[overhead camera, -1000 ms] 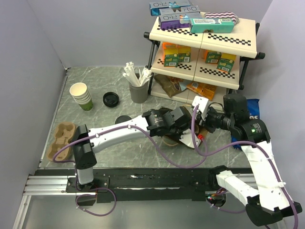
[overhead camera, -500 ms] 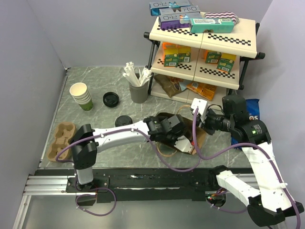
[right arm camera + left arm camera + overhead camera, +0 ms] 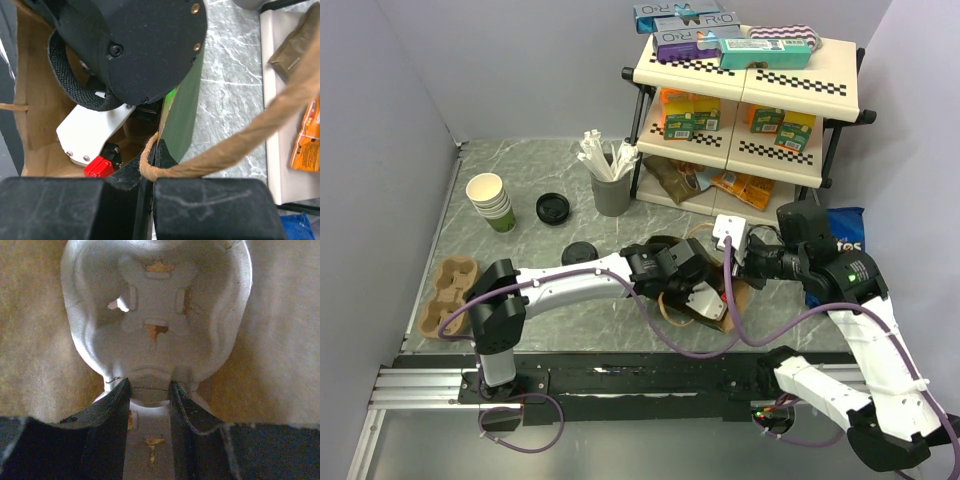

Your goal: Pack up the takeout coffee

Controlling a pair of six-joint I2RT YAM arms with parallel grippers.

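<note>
Left gripper (image 3: 148,387) has sunk into the bag (image 3: 40,340), gripping the pulp carrier (image 3: 155,325) — right gripper (image 3: 152,167) clamps the bag's rim; the takeout coffee (image 3: 578,251) waits outside.

You are in a lab cell dressed as a coffee-shop counter. Plain grey walls (image 3: 380,150) box in a marble-patterned table (image 3: 520,165), with the left arm (image 3: 570,280) and right arm (image 3: 870,330) bolted to a metal rail (image 3: 410,385) at its near edge. The café side shows in a checker-trimmed shelf rack (image 3: 750,75) of packaged snacks (image 3: 735,185), stacked paper cups (image 3: 492,200), a loose black lid (image 3: 552,207), a pulp cup carrier (image 3: 447,295) and a grey holder of white cutlery (image 3: 610,190).
</note>
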